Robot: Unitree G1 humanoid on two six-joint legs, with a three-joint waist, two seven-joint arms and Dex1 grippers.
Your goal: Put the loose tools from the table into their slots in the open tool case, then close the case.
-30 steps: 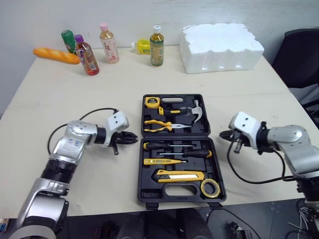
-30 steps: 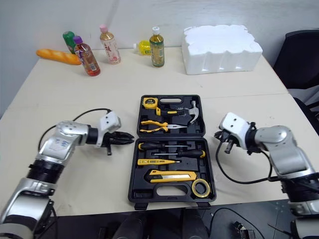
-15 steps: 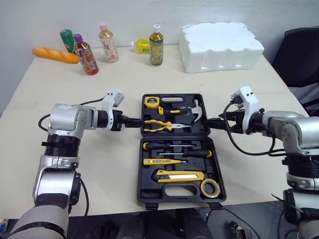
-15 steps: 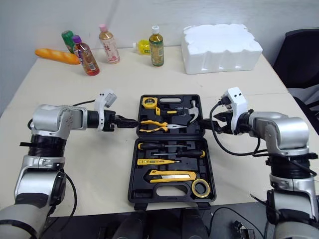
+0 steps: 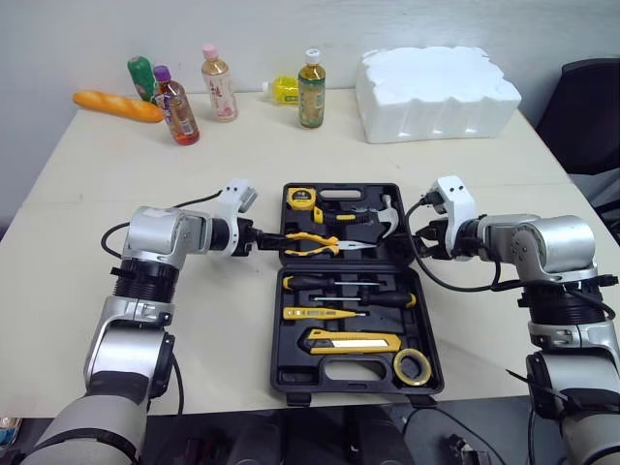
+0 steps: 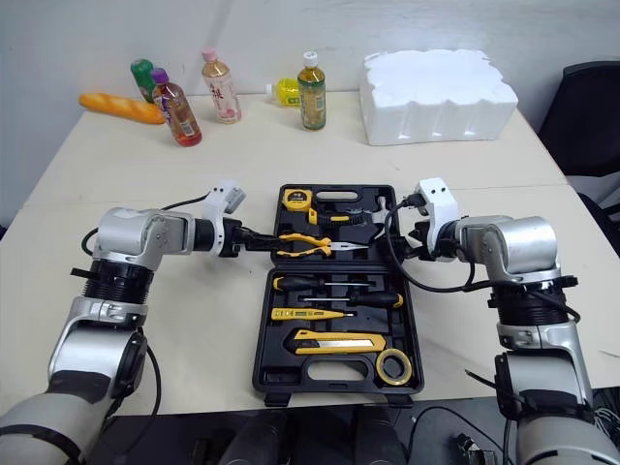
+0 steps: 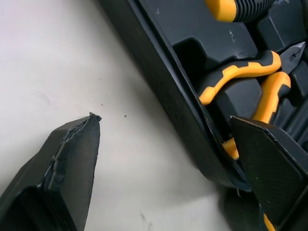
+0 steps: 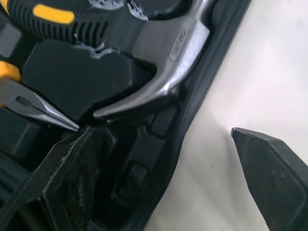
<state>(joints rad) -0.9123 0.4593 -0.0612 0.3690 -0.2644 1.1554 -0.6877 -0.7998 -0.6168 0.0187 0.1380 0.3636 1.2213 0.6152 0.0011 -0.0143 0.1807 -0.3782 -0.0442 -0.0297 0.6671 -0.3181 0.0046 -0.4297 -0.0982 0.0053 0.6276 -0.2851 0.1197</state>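
Tool case (image 5: 339, 372): laid open and flat mid-table (image 5: 194, 339), long axis running near to far, hinge crossing it left to right.
Tools: pliers (image 5: 315, 243), hammer and tape measure are seated in the far half, the others in the near half.
Left gripper (image 5: 271, 243): spread apart, set astride the far half's left wall beside the pliers.
Right gripper (image 5: 419, 237): spread apart, set astride the right wall by the hammer.
Coming move: judged to be folding the far half toward the near one, with both arms equally close.

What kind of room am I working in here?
Likely an office or lab test room: plain table, black office chair beside it, and staged props such as drink bottles and a foam block.
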